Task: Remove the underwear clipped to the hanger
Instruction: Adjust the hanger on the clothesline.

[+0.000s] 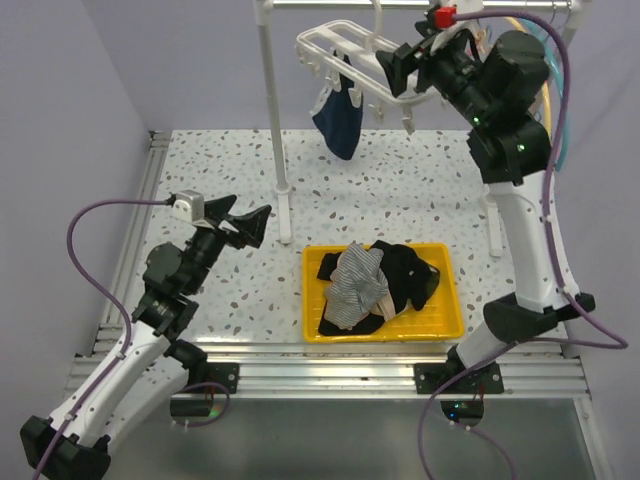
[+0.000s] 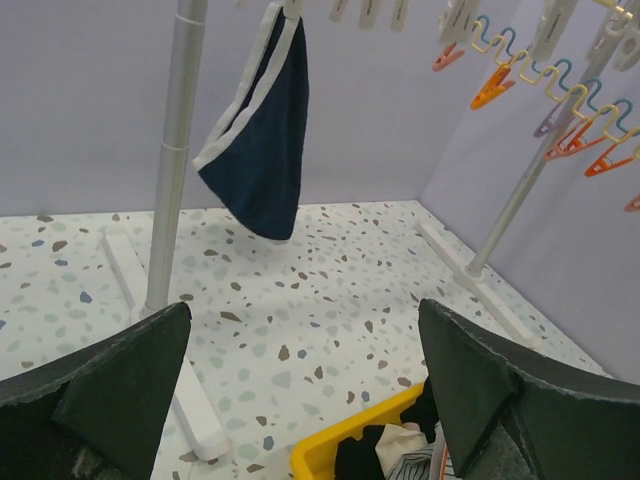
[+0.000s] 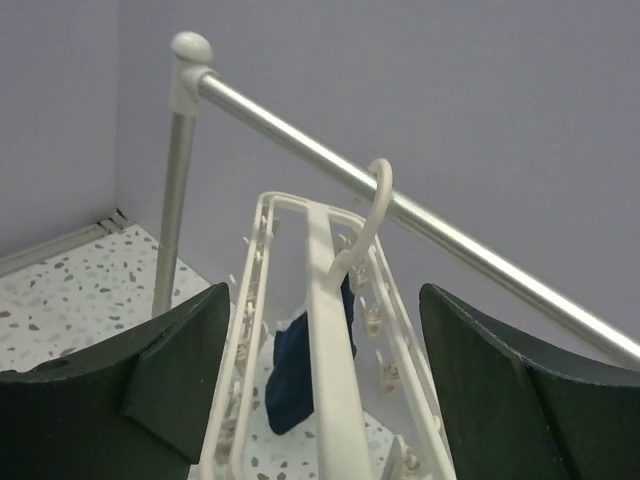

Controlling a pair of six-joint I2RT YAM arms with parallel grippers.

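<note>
One navy blue underwear (image 1: 338, 118) with white trim hangs clipped to the white clip hanger (image 1: 345, 48), which hooks over the metal rail (image 3: 450, 245). In the left wrist view this underwear (image 2: 262, 150) dangles beside the rack pole. My right gripper (image 1: 400, 68) is raised at the hanger's right end. It is open, and its fingers stand apart on either side of the hanger (image 3: 330, 340) without touching it. A grey striped garment (image 1: 355, 285) and black ones (image 1: 410, 275) lie in the yellow tray (image 1: 312, 300). My left gripper (image 1: 245, 222) is open and empty, high over the table left of the tray.
The rack's upright pole (image 1: 272, 120) and its foot (image 1: 285, 215) stand between my left gripper and the tray. A second hanger with orange and purple clips (image 2: 495, 88) hangs at the right. Walls close off the back and both sides.
</note>
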